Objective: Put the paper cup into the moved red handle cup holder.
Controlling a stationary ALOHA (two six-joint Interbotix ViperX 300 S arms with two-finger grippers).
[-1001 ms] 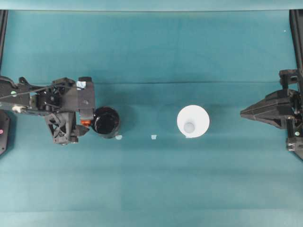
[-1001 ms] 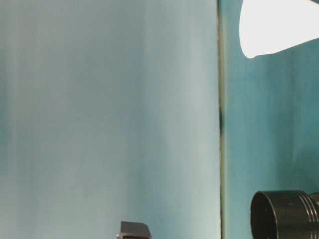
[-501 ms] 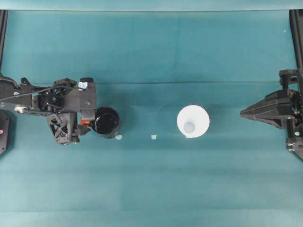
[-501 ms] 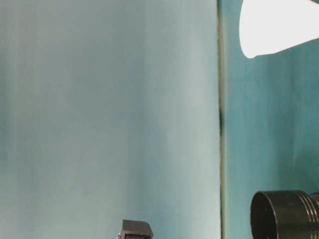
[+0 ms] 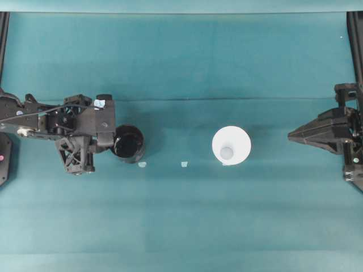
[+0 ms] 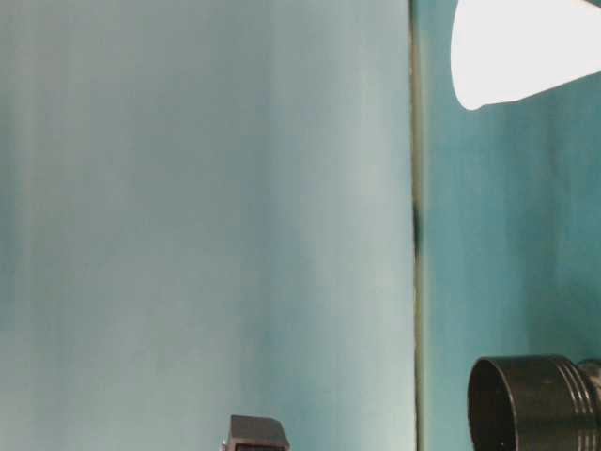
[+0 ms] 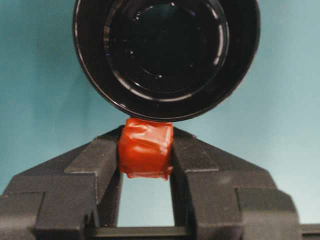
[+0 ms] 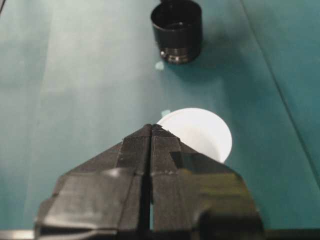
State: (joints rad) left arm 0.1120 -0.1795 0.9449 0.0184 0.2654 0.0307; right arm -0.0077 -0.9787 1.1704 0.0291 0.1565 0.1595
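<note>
The left claw [image 7: 146, 150] had closed, now pinching the holder's [image 5: 128, 144] handle [image 7: 145, 147]; the right claw [image 8: 151, 131] sat closed.

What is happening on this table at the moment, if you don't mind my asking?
The left hand is shut on the orange-red tab handle of the glossy black round cup holder, which stands at the left of the teal table in the overhead view. The plain white tapered paper cup stands upright and untouched near the middle. The right hand is shut and empty, pointing toward that cup from the right edge.
</note>
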